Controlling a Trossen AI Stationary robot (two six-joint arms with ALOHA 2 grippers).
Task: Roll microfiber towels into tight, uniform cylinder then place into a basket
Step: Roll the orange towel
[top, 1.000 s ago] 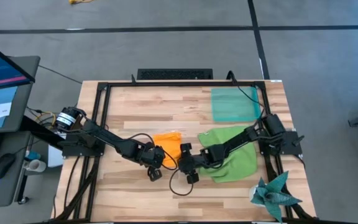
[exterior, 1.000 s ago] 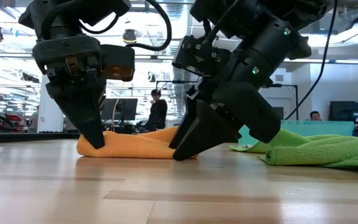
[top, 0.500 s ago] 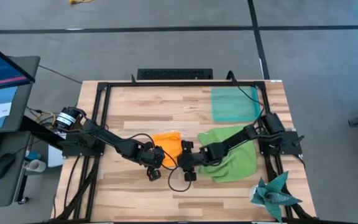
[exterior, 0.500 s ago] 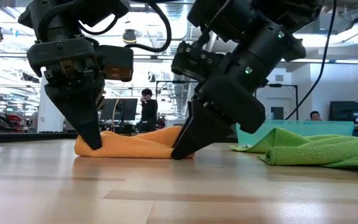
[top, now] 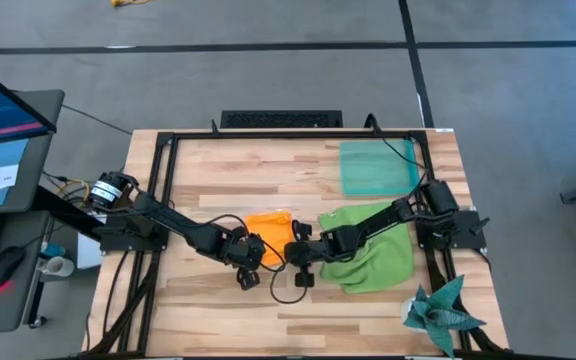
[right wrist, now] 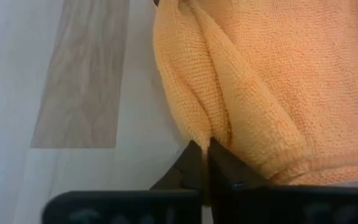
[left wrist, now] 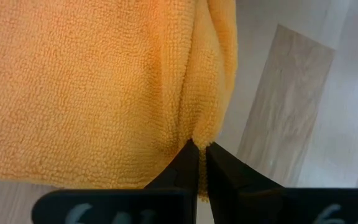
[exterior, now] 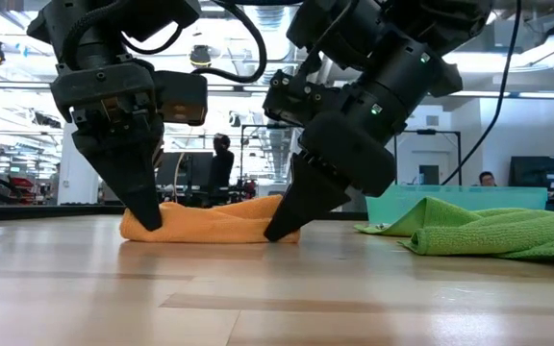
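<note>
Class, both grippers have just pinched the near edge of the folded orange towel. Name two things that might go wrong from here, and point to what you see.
1. Both the left gripper and the right gripper pinch only the orange towel's thin edge, so it may slip out mid-roll.
2. The green towel lies under the right arm and might get dragged, bunching it before its turn.

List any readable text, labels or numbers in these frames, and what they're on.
None can be read.
Monitor left of the table: on-screen lines too small to read.
White paper beside it: marks too blurred.
Left wrist view, pale marks on the dark bar behind the fingers: out of focus.
Orange towel, green towel, basket: no print visible.
</note>
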